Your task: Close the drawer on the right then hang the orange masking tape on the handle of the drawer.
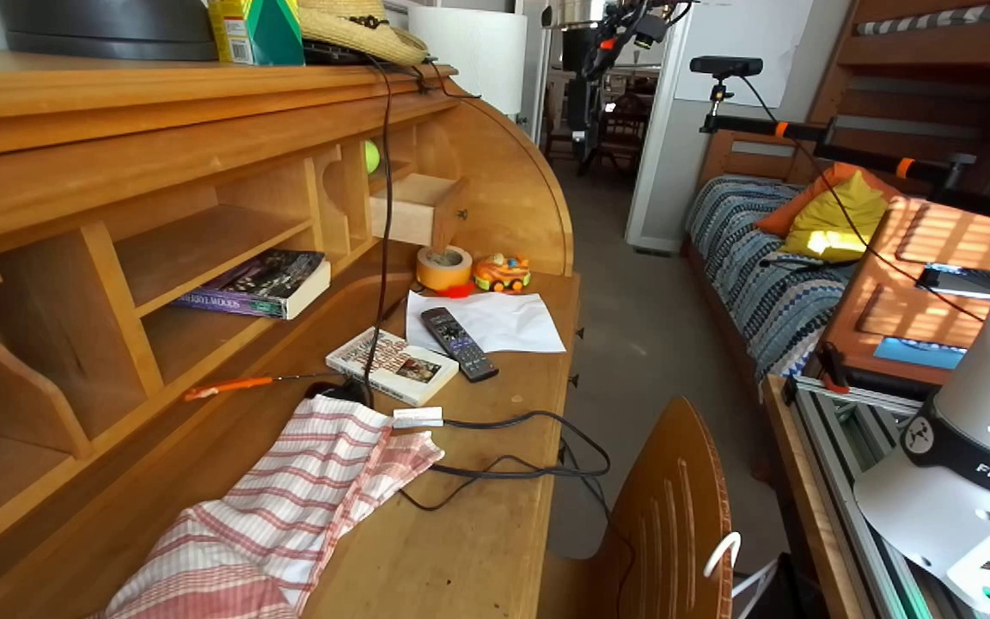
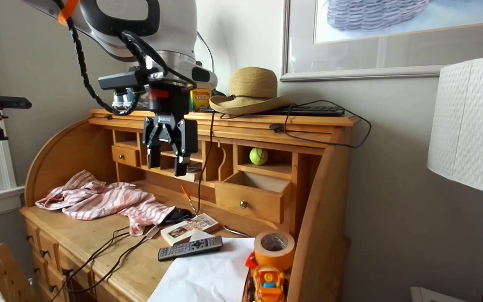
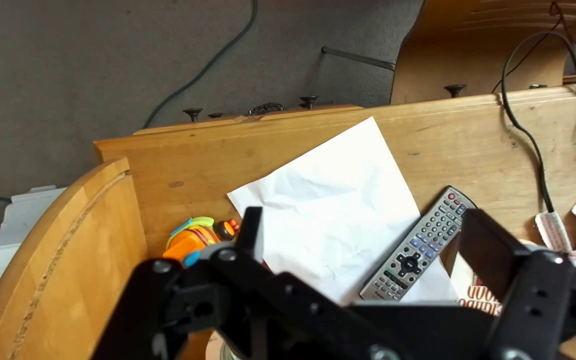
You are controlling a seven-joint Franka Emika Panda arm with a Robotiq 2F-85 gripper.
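Observation:
The wooden drawer (image 2: pixel 229 197) is pulled partly out of the desk's cubby unit; it also shows in an exterior view (image 1: pixel 409 213). Its handle is a small round metal knob (image 2: pixel 243 204), visible in both exterior views (image 1: pixel 461 214). The orange masking tape (image 2: pixel 276 259) lies flat, hole up, on the desk below the drawer, also in an exterior view (image 1: pixel 444 276). Only its edge (image 3: pixel 214 348) shows in the wrist view. My gripper (image 2: pixel 167 165) is open and empty, high above the desk, pointing down; its fingers (image 3: pixel 366 225) are wide apart in the wrist view. The drawer is outside the wrist view.
An orange toy car (image 2: pixel 268 283) stands beside the tape. White paper (image 2: pixel 214 268), a remote (image 2: pixel 190 248) and a book (image 2: pixel 203 223) lie nearby. A black cable (image 1: pixel 388 172) hangs before the cubbies. The curved desk side (image 2: pixel 319 201) stands close to the drawer. A tennis ball (image 2: pixel 258 156) sits above it.

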